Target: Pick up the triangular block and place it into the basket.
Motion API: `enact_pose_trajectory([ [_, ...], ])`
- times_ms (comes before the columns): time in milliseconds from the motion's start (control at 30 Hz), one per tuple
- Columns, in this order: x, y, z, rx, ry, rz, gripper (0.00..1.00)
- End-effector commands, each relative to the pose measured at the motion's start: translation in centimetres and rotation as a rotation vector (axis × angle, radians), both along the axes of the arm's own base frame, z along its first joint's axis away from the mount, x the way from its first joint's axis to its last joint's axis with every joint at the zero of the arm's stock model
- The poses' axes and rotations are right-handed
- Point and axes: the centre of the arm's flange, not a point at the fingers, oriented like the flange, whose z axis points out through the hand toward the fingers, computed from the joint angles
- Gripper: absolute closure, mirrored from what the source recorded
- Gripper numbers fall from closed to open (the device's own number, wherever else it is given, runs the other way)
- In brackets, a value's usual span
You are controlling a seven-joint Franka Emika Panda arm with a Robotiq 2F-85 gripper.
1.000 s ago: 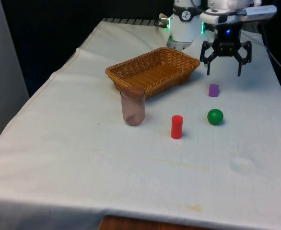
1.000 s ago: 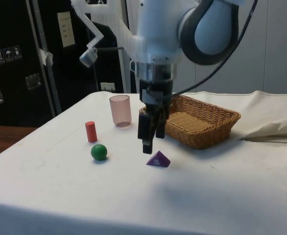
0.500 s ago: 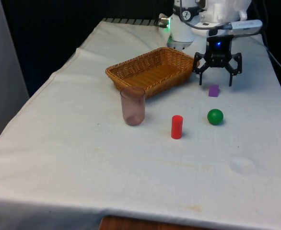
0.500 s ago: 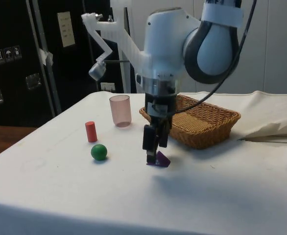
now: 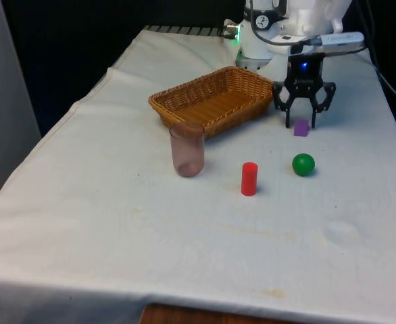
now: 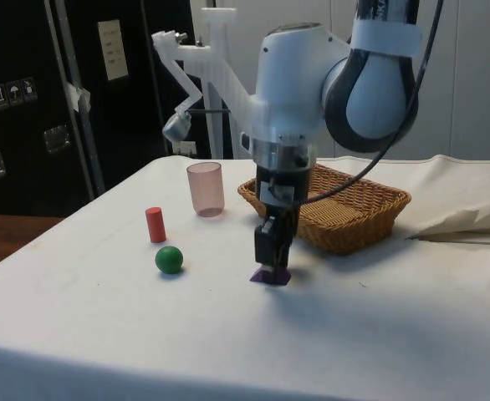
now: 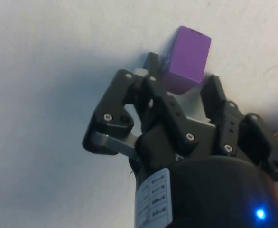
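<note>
Claw [image 5: 303, 123]: lowered over the purple triangular block, fingers spread partway, one on each side of it — in the wrist view [image 7: 181, 78] the block shows mostly past their tips, and whether the pads press on it I cannot tell
Purple triangular block [image 5: 301, 128]: on the white cloth of the bench [image 5: 117, 223], just off the wicker basket's corner on the front view's right; in the side view [image 6: 270, 275] it lies under the claw tips, base flat on the cloth
Wicker basket [image 5: 215, 100]: open, nothing in it, long side angled across the bench
Pink translucent cup [image 5: 187, 149]: upright, just in front of the basket
Red cylinder [image 5: 249, 179]: upright, farther out from the basket than the cup
Green ball [image 5: 303, 164]: beyond the block from the basket — apart from it
</note>
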Motion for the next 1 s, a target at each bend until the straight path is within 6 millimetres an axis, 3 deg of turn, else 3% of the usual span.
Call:
enact_pose_trajectory([
  [0, 0.0, -0.2, 0.0, -0.001, -0.013, -0.001, 0.44],
  [133, 0.0, -0.3, -0.1, -0.001, -0.013, -0.001, 0.66],
  [267, 0.0, -0.2, -0.1, -0.001, -0.013, 0.000, 0.67],
  [433, 0.1, -0.1, 1.5, 0.002, -0.015, -0.001, 0.67],
  [467, 0.2, 0.1, 0.8, 0.004, -0.015, 0.000, 0.67],
  [500, 0.1, 0.0, 2.1, 0.003, -0.018, -0.001, 0.67],
  [967, 0.4, -0.2, 6.8, 0.005, -0.026, -0.003, 0.67],
])
